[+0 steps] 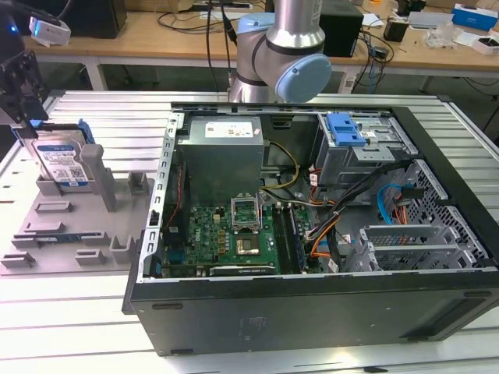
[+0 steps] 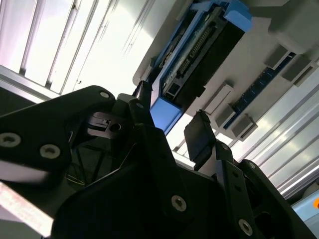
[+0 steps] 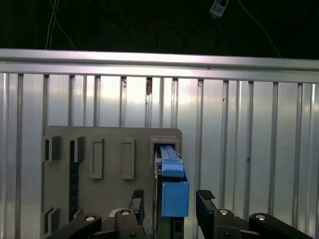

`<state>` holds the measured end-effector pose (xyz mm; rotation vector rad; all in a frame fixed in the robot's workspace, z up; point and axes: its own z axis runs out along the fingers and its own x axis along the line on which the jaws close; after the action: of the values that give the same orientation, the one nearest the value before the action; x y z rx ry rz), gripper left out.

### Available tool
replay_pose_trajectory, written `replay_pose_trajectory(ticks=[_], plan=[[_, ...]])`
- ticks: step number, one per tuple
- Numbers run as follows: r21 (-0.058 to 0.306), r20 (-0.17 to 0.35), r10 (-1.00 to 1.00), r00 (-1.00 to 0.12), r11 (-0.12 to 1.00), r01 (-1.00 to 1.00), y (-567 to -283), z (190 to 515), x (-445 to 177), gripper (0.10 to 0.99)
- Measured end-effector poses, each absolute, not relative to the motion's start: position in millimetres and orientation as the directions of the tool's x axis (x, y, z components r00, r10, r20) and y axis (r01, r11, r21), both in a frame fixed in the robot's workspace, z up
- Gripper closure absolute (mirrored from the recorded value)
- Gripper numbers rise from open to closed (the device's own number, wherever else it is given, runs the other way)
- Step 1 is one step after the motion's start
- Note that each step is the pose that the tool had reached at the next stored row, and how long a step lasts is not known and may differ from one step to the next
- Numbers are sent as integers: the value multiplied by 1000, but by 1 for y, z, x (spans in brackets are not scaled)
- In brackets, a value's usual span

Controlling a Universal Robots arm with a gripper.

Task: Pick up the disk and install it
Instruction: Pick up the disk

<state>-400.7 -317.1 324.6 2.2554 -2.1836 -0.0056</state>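
The disk [image 1: 59, 160] stands on edge in a slot of the grey holder [image 1: 70, 230] at the exterior view's left. It is silver with a white-and-blue label and a blue bracket. My gripper [image 1: 23, 117] hangs just above its top edge. In the first wrist view the gripper [image 3: 171, 206] is open, and its black fingers [image 3: 205, 206] stand on either side of the disk's blue bracket [image 3: 174, 191] with a small gap on each side. In the second wrist view the disk [image 2: 199, 55] lies just beyond the open gripper [image 2: 172, 119].
An open computer case [image 1: 312, 304] lies on the ribbed metal table [image 1: 70, 327]. Inside it are a grey power supply [image 1: 222, 156], a green motherboard [image 1: 226, 234], cables, and a drive bay with a blue latch [image 1: 345, 128]. The arm's base [image 1: 281, 54] stands behind the case.
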Motion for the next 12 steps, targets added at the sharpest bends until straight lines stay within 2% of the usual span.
replay_pose_trajectory(ticks=[12], plan=[[4, -1, -999, 36, -36, -999, -317, 322, -401, 545]])
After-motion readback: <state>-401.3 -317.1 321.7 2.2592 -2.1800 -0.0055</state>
